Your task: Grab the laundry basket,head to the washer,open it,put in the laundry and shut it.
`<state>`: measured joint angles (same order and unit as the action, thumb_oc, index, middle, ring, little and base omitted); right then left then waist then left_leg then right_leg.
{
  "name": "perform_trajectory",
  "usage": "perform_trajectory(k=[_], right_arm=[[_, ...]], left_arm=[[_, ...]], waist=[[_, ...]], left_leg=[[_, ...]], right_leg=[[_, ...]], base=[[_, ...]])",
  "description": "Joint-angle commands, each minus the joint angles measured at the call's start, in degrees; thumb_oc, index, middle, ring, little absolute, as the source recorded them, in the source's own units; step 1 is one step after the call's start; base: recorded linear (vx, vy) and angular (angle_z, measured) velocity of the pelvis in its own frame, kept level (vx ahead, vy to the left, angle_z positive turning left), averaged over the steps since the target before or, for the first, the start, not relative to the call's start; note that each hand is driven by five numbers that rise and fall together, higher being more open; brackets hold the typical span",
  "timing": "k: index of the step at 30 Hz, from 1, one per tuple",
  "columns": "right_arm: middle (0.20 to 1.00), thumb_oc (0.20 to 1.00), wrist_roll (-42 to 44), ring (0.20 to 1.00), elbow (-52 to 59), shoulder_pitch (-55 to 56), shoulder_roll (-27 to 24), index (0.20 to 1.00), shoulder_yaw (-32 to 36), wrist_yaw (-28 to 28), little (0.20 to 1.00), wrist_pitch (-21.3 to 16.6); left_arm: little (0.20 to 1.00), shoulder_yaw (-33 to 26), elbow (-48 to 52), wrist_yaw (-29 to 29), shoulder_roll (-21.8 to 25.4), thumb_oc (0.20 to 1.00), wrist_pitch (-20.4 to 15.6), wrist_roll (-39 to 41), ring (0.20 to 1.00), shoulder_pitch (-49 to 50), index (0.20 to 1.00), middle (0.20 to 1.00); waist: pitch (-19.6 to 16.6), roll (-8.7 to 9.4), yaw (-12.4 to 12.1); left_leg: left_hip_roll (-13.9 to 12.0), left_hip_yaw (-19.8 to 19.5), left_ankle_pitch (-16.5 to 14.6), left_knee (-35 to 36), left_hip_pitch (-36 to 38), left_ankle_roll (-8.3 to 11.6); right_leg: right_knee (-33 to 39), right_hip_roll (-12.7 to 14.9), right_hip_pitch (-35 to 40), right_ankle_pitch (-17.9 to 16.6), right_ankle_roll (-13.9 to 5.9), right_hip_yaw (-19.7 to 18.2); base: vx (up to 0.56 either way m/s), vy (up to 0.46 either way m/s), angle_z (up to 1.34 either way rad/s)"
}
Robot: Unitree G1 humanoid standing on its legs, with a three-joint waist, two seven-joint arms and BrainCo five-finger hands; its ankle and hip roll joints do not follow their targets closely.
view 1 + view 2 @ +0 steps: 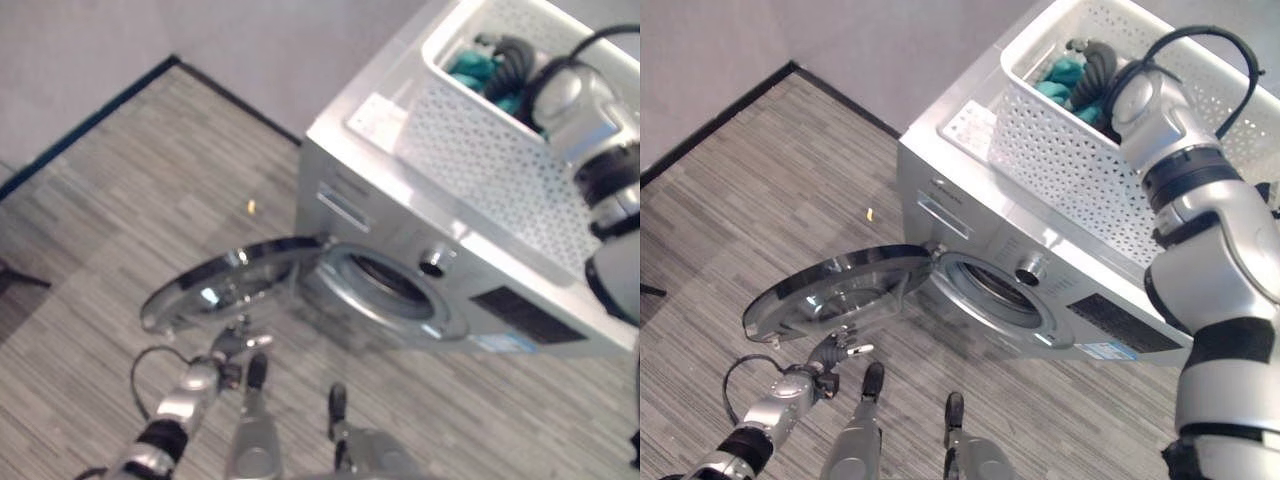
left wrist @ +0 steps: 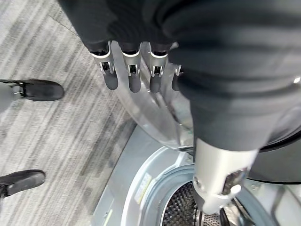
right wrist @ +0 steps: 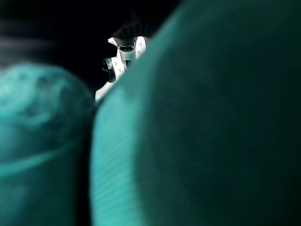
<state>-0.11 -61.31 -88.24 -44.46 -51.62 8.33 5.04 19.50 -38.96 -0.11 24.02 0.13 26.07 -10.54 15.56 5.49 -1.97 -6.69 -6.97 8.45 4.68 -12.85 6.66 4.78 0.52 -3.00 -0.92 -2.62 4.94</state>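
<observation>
Teal laundry [image 1: 1060,72] hides R hand [image 1: 1095,70] fingers in basket [image 1: 1060,150] atop washer [image 1: 970,215]; L hand [image 1: 835,350] relaxed, empty, by door [image 1: 840,285].

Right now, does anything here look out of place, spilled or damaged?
One small thing: a yellowish scrap lies alone on the floor left of the washer. What it is cannot be told. The rest looks orderly: the door hangs open, and the basket sits on top with teal laundry inside.
</observation>
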Motion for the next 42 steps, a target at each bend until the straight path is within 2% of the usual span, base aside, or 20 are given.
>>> perform_trajectory(k=[1,2,3,4,15,26,37,40,42], right_arm=[[0.862,0.862,-1.55,0.862,-2.51,-0.44,1.88,0.862,-4.84,0.24,0.862,0.44],[0.68,0.68,-1.24,0.68,-2.16,-0.3,1.94,0.68,-4.98,0.65,0.68,0.6],[0.335,0.335,-0.51,0.335,-2.36,-0.24,2.27,0.335,-4.71,0.72,0.335,0.68],[0.2,0.2,0.11,0.2,-2.07,-0.24,2.31,0.2,-4.67,0.83,0.2,0.5],[0.2,0.2,-1.37,0.2,-0.4,-1.2,3.67,0.2,-5.74,0.79,0.2,-0.24],[0.2,0.2,-2.81,0.2,-1.18,-4.15,4.14,0.2,-2.72,-3.86,0.2,-0.53],[0.2,0.2,-9.25,0.2,7.29,-8.01,-0.86,0.2,-0.6,-10.07,0.2,0.05],[0.2,0.2,-16.48,0.2,14.49,-9.16,-4.48,0.2,0.6,-13.51,0.2,1.25],[0.2,0.2,-18.16,0.2,15.97,-9.16,-5.62,0.2,1.45,-14.55,0.2,1.7]], left_arm=[[1.0,2.18,1.42,0.59,1.32,1.0,-2.51,0.9,1.0,-1.96,1.0,1.0],[1.0,2.1,1.49,0.68,1.36,1.0,-2.5,0.89,1.0,-2.06,1.0,1.0],[1.0,2.23,1.32,0.71,1.31,1.0,-2.49,0.87,1.0,-2.36,1.0,1.0],[1.0,2.31,1.21,0.68,1.28,1.0,-2.47,0.83,1.0,-2.47,1.0,1.0],[1.0,2.37,1.11,0.83,0.82,1.0,-2.62,1.48,1.0,-3.21,1.0,1.0],[1.0,2.12,-1.65,1.34,-0.01,1.0,-2.83,1.82,1.0,-3.57,1.0,1.0],[1.0,0.7,-2.95,1.16,0.41,1.0,-3.3,0.82,1.0,-2.47,1.0,1.0],[1.0,0.14,-3.77,1.09,0.28,1.0,-3.29,0.11,1.0,-2.03,1.0,1.0],[1.0,-0.02,-3.89,1.16,0.23,1.0,-3.38,-0.04,1.0,-1.82,1.0,1.0]], waist=[[-0.08,-0.2,-1.35],[-0.01,-0.13,-1.31],[0.07,-0.03,-1.33],[0.07,0.03,-1.31],[0.57,0.3,-1.11],[-0.17,0.21,-0.73],[-2.91,0.41,-0.26],[-4.46,0.44,0.0],[-4.91,0.42,0.02]], left_leg=[[-4.74,1.04,-2.51,-2.65,-0.5,-1.54],[-4.78,1.09,-2.54,-2.74,-0.58,-1.54],[-4.78,1.13,-2.57,-2.77,-0.6,-1.54],[-4.81,1.18,-2.62,-2.83,-0.64,-1.55],[-5.0,1.89,-3.31,-3.55,-0.52,-1.7],[-4.87,2.16,-3.72,-3.54,-0.24,-1.83],[-4.72,2.6,-4.95,-3.21,1.55,-1.91],[-4.74,2.86,-5.68,-3.04,2.52,-1.97],[-4.71,2.93,-5.97,-3.08,2.82,-2.02]], right_leg=[[-11.59,5.18,-7.61,3.5,-3.87,-0.02],[-11.56,5.16,-7.64,3.48,-3.87,-0.03],[-11.59,5.15,-7.71,3.41,-3.9,-0.01],[-11.56,5.11,-7.8,3.38,-3.91,-0.03],[-11.8,4.98,-8.52,3.14,-4.01,-0.55],[-11.44,5.05,-8.24,3.14,-4.02,-0.81],[-10.66,5.56,-6.43,2.84,-4.22,-0.48],[-10.13,5.83,-5.47,2.66,-4.32,-0.38],[-9.96,5.93,-5.15,2.61,-4.35,-0.35]], base=[[0.0,0.0,0.0],[-0.01,-0.016,0.03],[0.0,-0.013,0.03],[0.0,0.0,0.0],[0.0,0.0,-0.02],[0.0,0.0,0.0],[0.0,0.0,0.0],[0.03,-0.005,-0.01],[0.04,-0.01,-0.03]])
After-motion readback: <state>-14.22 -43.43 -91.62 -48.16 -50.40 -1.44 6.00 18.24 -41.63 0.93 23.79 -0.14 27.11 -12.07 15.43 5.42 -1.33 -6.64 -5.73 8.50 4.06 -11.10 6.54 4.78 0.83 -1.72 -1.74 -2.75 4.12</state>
